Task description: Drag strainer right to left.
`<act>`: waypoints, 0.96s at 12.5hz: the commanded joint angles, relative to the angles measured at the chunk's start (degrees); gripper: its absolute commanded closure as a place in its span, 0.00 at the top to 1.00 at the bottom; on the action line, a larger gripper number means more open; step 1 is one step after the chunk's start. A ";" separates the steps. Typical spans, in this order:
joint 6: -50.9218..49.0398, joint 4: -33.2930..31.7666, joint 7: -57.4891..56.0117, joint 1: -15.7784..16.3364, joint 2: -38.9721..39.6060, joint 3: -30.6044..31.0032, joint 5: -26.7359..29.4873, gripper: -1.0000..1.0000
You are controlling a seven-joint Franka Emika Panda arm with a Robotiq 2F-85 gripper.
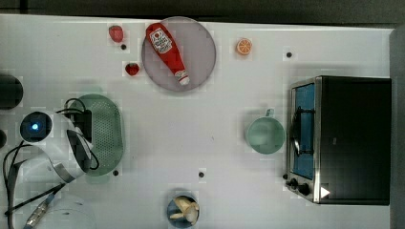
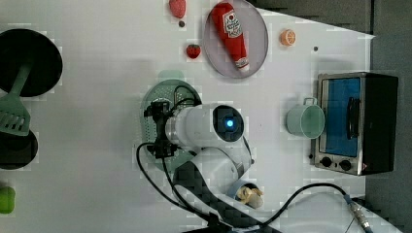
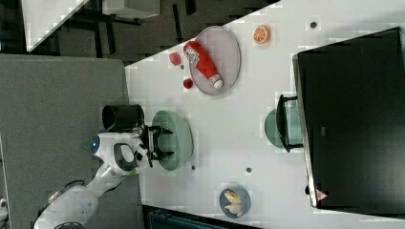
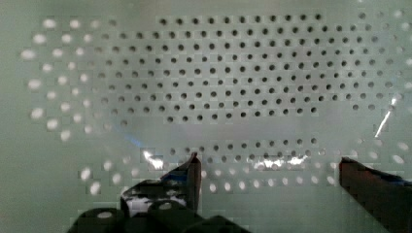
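While the white table [image 1: 200,129] carries everything in sight, its biggest load is the black and steel toaster oven [image 1: 341,139] at the top view's right, with a blue-tinted glass door, two knobs and a small triangular warning sticker whose print cannot be read. Next in size is the white Franka arm [image 1: 52,138] with a glowing blue light, reaching in from the top view's lower left. Its gripper [image 4: 267,167] hangs inside the strainer [image 1: 107,133], fingers spread wide with nothing between them; in the wrist view the two dark fingertips [image 4: 192,170] stand well apart just above the perforated basin. The strainer, pale sage-green and oval, lies at the top view's left, partly under the arm. A grey-lilac round plate [image 1: 203,52] sits near the top view's upper edge, and a red ketchup bottle [image 1: 167,51] lies on it, white cap toward the table's middle; its label has white panels, but the wording is too small to read. A mint-green mug [image 1: 265,134] stands just beside the oven door. A small blue bowl [image 1: 183,210] holds banana pieces. An orange slice [image 1: 244,46] and two strawberries [image 1: 116,33] lie near the plate.
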 commanded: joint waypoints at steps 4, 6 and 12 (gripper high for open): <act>1.59 4.37 7.70 1.54 1.83 0.20 1.29 1.00; 1.56 4.52 6.49 1.63 1.43 0.08 0.88 1.00; -12.42 2.38 -19.39 1.50 -11.75 -5.76 -0.66 1.00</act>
